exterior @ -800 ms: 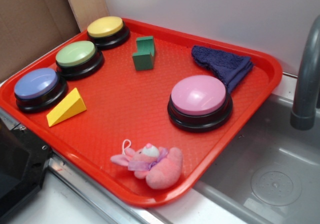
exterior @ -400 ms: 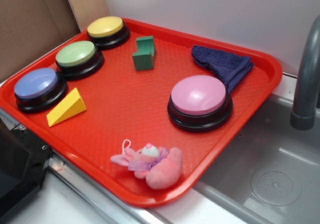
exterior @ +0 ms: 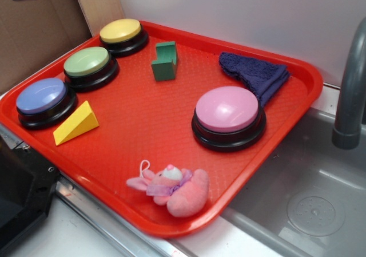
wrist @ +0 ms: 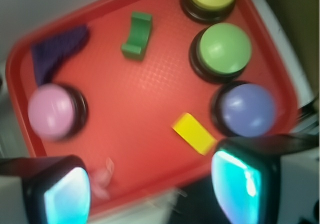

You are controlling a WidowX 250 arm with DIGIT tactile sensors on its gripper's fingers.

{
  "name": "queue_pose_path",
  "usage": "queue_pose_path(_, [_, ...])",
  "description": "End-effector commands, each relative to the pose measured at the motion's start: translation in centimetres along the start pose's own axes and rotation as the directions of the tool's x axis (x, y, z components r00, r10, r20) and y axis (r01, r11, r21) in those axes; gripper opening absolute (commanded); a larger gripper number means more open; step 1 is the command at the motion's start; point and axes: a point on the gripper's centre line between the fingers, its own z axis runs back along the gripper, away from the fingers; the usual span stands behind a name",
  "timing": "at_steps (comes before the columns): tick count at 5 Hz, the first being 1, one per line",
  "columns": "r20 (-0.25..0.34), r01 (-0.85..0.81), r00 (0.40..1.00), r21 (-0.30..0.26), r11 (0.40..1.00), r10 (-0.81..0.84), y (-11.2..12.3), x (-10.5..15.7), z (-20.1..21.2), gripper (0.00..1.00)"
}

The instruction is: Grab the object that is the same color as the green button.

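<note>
Red plastic tray [exterior: 286,105] fills most of the exterior view, set beside a steel sink [exterior: 309,200] with a grey faucet [exterior: 350,85]. The dark green notched block [exterior: 165,61] stands upright on the tray's far half, just right of the yellow button [exterior: 120,31] and apart from everything else; nothing touches it. The green button [exterior: 87,62] sits between the yellow button and the blue-purple button [exterior: 41,95] in a row along the tray's left edge. A yellow wedge [exterior: 75,123] lies just beside the blue-purple button. A large pink button [exterior: 227,110] sits toward the right, with a folded dark blue cloth [exterior: 254,74] behind it and a pink plush toy [exterior: 174,189] near the front rim.

The gripper [wrist: 150,189] hangs high above the tray's near-left edge, its two fingers spread wide with nothing between them. The wrist view is blurred, so finer detail there is uncertain; it shows the block at upper centre.
</note>
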Motion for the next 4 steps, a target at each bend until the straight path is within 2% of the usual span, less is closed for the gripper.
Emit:
queue_pose_path(1, [0.152,-0.304,0.943,0.033,0.952,0.296,-0.9,6.1,-5.1,1.0])
queue_pose_path(2, [0.178,-0.329,0.932,0.048,0.943,0.316,-1.8,7.8,-8.2,1.0])
queue_pose_path(4, [0.092,-0.325,0.944,0.107,0.94,0.316,-2.1,9.5,-13.5,1.0])
